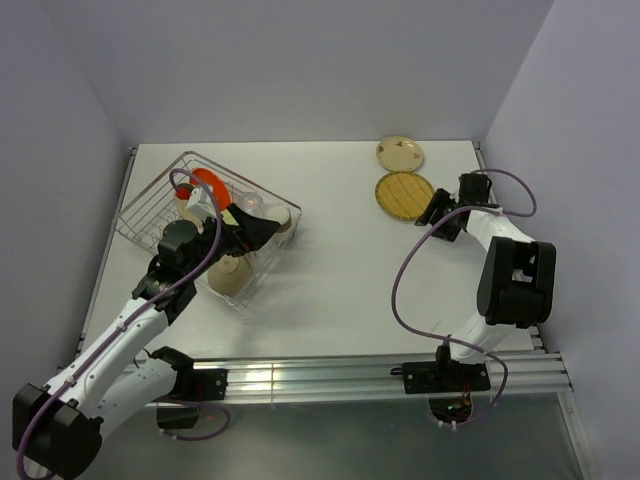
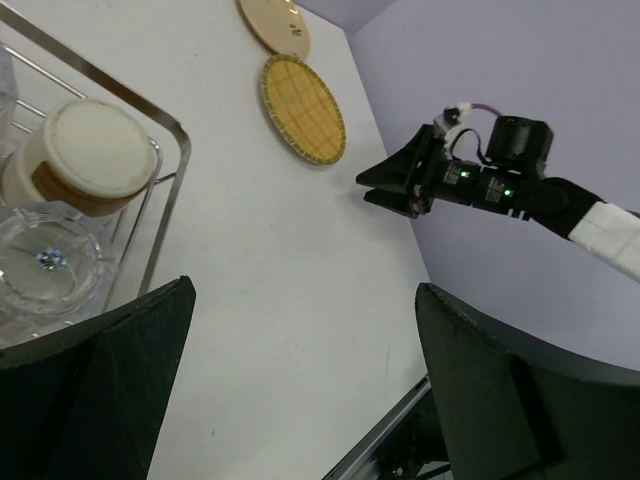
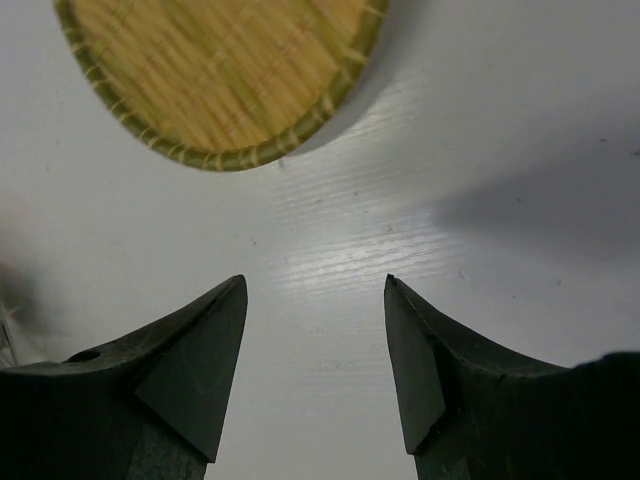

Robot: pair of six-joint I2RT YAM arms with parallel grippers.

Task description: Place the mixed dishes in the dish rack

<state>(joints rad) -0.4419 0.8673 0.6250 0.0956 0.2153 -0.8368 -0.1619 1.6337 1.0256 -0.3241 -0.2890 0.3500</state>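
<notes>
Right two-finger gripper hovering part open and empty just beside one tan woven-look round plate, one cream patterned plate lying beyond, left gripper hanging open, gripping nothing, over one silver wire dish rack holding one orange round plate

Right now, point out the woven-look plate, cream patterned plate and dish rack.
tan woven-look plate [image 1: 404,193], top external, its centre.
cream patterned plate [image 1: 400,153], top external, its centre.
dish rack [image 1: 148,192], top external, left rim.

The tan woven-look plate runs off the right wrist view's top edge. The left wrist view cuts the cream patterned plate at the top and the dish rack at the left. Overhead, the left gripper hides part of the rack's inside.
</notes>
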